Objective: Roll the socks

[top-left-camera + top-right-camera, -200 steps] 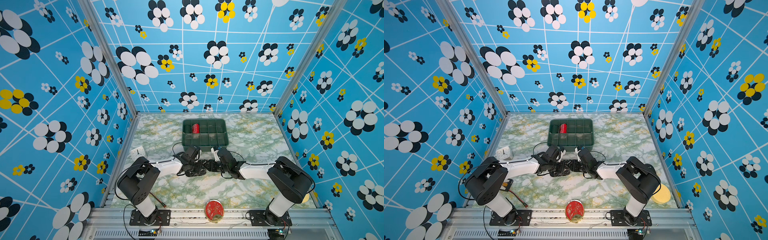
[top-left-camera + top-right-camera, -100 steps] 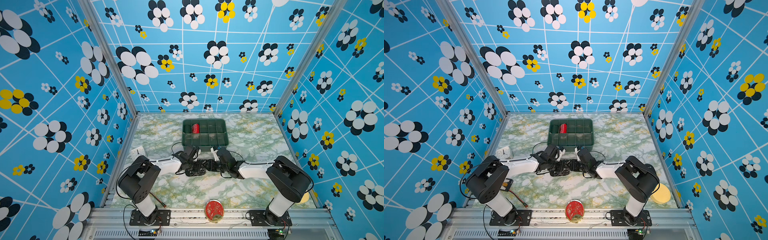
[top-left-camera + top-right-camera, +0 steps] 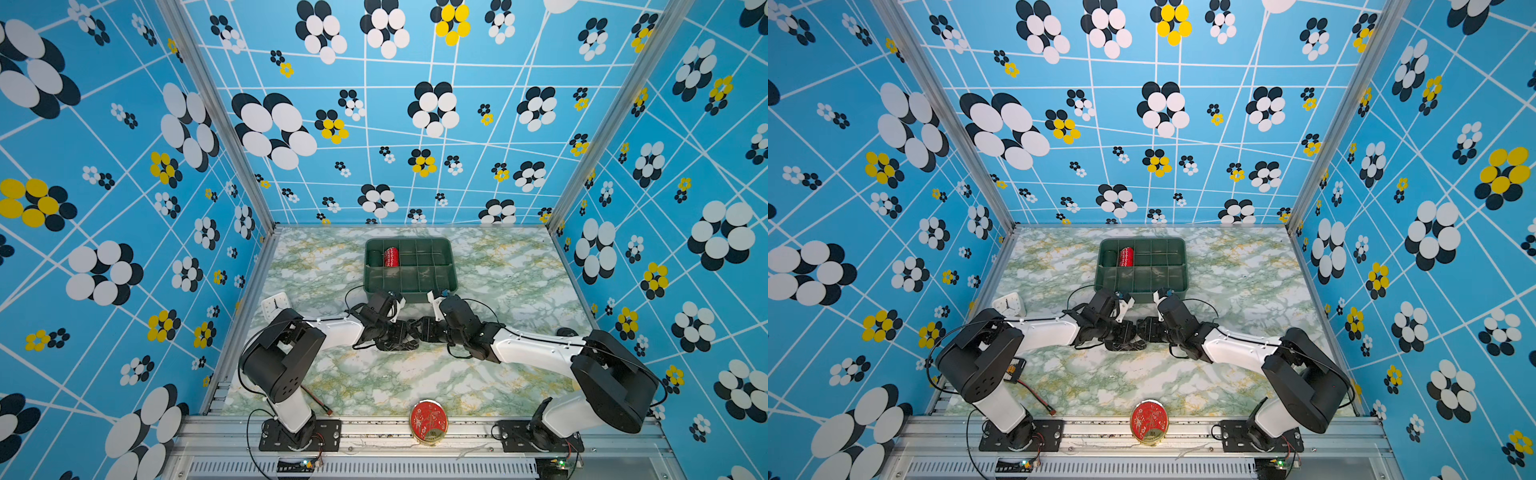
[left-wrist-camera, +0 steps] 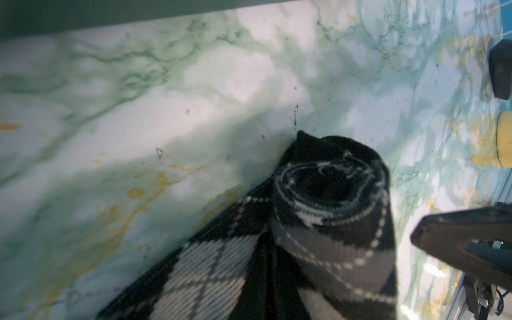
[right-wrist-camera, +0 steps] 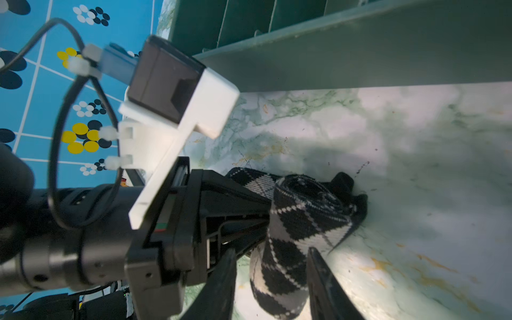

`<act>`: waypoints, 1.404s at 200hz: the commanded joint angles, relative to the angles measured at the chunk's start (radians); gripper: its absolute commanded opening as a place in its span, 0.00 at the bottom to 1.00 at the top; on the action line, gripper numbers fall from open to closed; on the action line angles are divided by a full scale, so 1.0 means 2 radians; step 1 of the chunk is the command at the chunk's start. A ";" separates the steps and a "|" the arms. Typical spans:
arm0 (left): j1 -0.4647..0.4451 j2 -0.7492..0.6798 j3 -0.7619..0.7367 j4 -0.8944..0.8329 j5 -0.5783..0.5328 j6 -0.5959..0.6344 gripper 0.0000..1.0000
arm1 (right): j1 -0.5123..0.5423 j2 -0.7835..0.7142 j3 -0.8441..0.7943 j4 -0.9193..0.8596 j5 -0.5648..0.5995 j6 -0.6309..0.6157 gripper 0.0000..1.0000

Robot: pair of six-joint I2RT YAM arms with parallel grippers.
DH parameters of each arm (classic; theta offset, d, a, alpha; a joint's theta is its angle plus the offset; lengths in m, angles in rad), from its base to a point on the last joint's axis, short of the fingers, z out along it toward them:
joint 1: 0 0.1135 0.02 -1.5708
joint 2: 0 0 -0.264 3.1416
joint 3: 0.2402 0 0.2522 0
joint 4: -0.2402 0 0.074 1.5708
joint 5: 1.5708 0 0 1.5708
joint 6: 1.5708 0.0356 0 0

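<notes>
A: Quick one: where's the task item?
B: The black fabric socks with grey and white argyle diamonds point(image 5: 293, 221) lie on the green-veined marble-look counter point(image 5: 415, 138), just in front of the dark green plastic compartment tray point(image 5: 360, 55), between the two arms. They're mostly wound into a tight roll, and the spiral end shows in the left wrist view.
A: Fully rolled?
B: No. A flat argyle stretch lies beside the roll and a plain black end pokes out behind it. Step in hand is mid-roll, past halfway I'd say.
A: State of the left tool point(image 5: 261, 215)?
B: Closed, pinching the socks, its fingers running straight into the fabric at the roll.
A: And the right tool point(image 5: 271, 249)?
B: Jaws apart, held above and to the right of the roll, not around it. Neither finger touches the fabric and a sliver of counter shows by the nearest one, so it isn't clamped.
A: Next move?
B: My read: the right tool has to close on the roll body so the left can re-grip, then the roll turns over the flat stretch. It needs tension or the soft knit may spring loose. The black end gets tucked last.
A: Anything else?
B: A red roll with white zigzags point(image 3: 391, 256) and a plain dark green roll point(image 3: 374, 257) sit in neighbouring far-row tray compartments. Not ours.
</notes>
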 commanded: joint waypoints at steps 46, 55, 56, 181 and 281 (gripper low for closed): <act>0.000 0.052 -0.031 -0.078 -0.018 0.000 0.10 | 0.004 -0.006 -0.008 -0.034 0.027 -0.006 0.31; 0.000 0.052 -0.031 -0.078 -0.017 0.000 0.10 | 0.004 -0.005 -0.006 -0.034 0.026 -0.007 0.28; 0.000 0.052 -0.031 -0.078 -0.017 0.000 0.10 | 0.004 -0.004 -0.006 -0.034 0.026 -0.007 0.28; -0.002 0.039 -0.029 -0.082 -0.010 0.000 0.12 | 0.008 0.060 0.034 -0.016 -0.002 -0.014 0.18; -0.008 -0.010 -0.008 -0.164 -0.074 0.020 0.20 | 0.016 0.121 0.085 -0.078 -0.016 -0.030 0.18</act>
